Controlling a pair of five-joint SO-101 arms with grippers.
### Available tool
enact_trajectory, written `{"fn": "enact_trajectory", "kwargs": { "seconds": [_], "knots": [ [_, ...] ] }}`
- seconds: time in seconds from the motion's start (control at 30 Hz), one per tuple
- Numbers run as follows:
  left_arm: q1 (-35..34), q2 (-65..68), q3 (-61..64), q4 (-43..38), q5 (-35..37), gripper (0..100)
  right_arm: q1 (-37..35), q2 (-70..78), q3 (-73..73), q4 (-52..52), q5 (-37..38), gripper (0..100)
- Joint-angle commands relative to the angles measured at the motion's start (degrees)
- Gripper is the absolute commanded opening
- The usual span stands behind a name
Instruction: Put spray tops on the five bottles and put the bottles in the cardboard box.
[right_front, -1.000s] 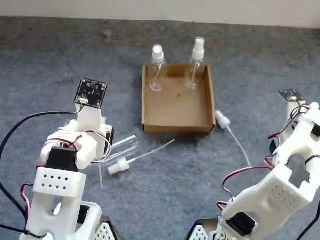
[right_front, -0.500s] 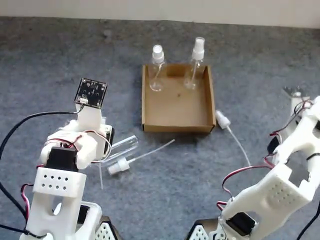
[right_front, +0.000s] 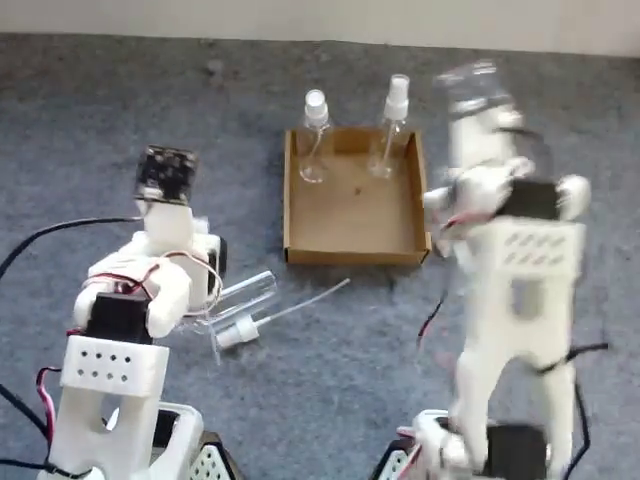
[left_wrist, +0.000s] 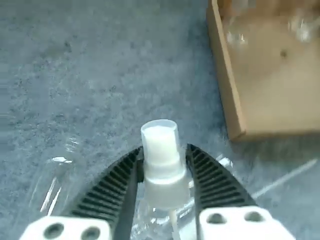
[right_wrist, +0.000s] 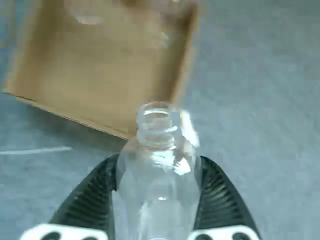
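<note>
- Box (right_front: 356, 255), high view: cardboard, open-topped, on grey carpet (right_front: 120, 110), between the two arms.
- Capped bottles, high view: two, one (right_front: 313, 140) and the other (right_front: 388, 130), upright inside the box against its far wall. Each has a spray top fitted.
- Loose bottle (right_front: 248, 289), high view: clear, topless, on its side on the carpet. Just beside the left arm (right_front: 120, 330), near the box's front left corner.
- Loose spray top (right_front: 233, 333), high view: white, on the carpet just beside the loose bottle. Its thin tube (right_front: 305, 300) points towards the box.
- Right arm (right_front: 512, 260), high view: blurred, just right of the box. Its fingers cannot be made out here.
- Left gripper (left_wrist: 165, 152), left wrist view: black ribbed fingers clamped on either side of the held spray top (left_wrist: 160, 145), cap end pointing away from the camera.
- Clear bottle (left_wrist: 55, 180), left wrist view: on its side on the carpet beside the gripper. The box wall (left_wrist: 225, 75) lies farther off on the other side.
- Right gripper (right_wrist: 159, 162), right wrist view: fingers pressed against both sides of the held bottle (right_wrist: 159, 145), which is clear and topless. Its open neck points towards the near corner of the box (right_wrist: 70, 112).
- Stray tube (right_wrist: 35, 150), right wrist view: thin, white, flat on the carpet in front of the box.
</note>
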Motion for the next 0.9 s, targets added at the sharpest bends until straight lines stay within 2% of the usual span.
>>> {"fn": "enact_trajectory", "kwargs": {
  "seconds": [0.0, 0.17, 0.43, 0.63, 0.77, 0.87],
  "knots": [
    [-2.86, -1.01, -6.99, -1.14, 4.75, 1, -10.24, -12.09, 17.10, -13.85, -4.22, 0.3],
    [-3.91, -1.01, -13.23, -1.23, 11.43, 1, -20.88, -20.35, 37.05, -28.88, -5.98, 0.3],
    [-9.98, -1.01, -21.93, -1.05, 25.32, 1, -31.25, -20.97, 40.31, -34.95, -5.80, 0.3],
    [-11.03, -2.68, -16.31, -1.23, 25.85, 1, -38.64, -20.70, 45.58, -44.09, -5.80, 0.3],
    [-13.32, -12.70, -13.05, -1.32, 25.67, 1, -39.87, -20.70, 48.75, -46.64, -6.07, 0.3],
    [-12.00, -21.49, -7.34, -5.27, 25.58, 1, -40.13, -21.05, 48.92, -46.64, -6.07, 0.3]
  ]
}}
